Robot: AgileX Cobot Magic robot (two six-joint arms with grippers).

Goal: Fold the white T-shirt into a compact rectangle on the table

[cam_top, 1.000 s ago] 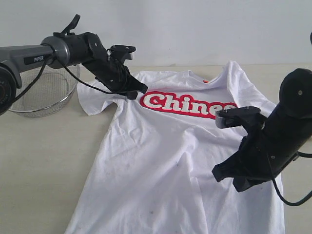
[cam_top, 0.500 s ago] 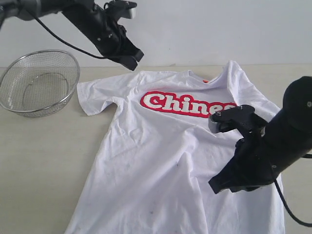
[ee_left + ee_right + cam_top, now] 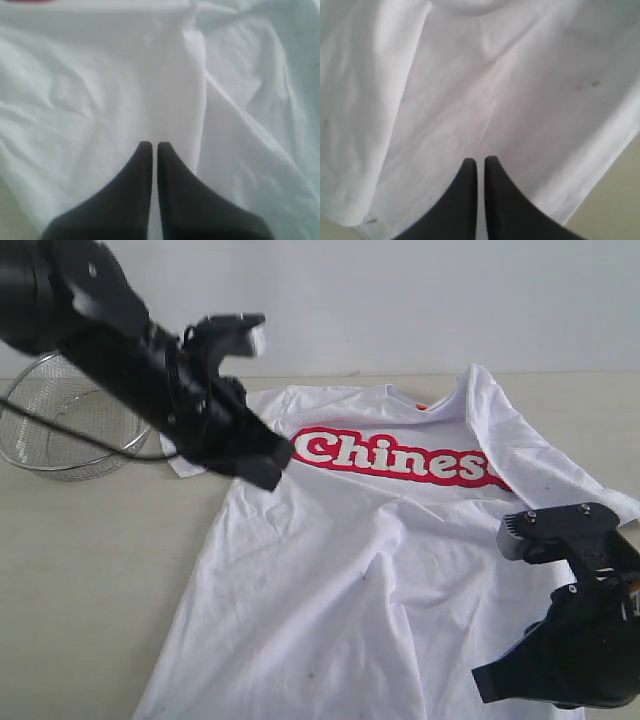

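The white T-shirt (image 3: 360, 570) lies spread face up on the pale table (image 3: 90, 570), its red "Chinese" lettering (image 3: 395, 455) across the chest. My left gripper (image 3: 268, 468) hangs shut above the left side of the shirt's body, below the lettering, with nothing between its fingers; its wrist view shows the same gripper (image 3: 150, 145) over rumpled white T-shirt cloth (image 3: 90, 90). My right gripper (image 3: 490, 685) is shut and empty, low over the shirt's right lower part near the hem. In its wrist view that gripper (image 3: 480, 160) points at flat T-shirt cloth (image 3: 495, 85) beside a strip of table (image 3: 615, 200).
A round wire-mesh basket (image 3: 55, 435) stands at the back left, partly behind my left arm. A pale wall rises behind the table. Bare tabletop stretches left of the shirt.
My left arm rose from low at the back to above the left side of the shirt's body. My right arm drew back and down toward the front right, uncovering the lettering's end.
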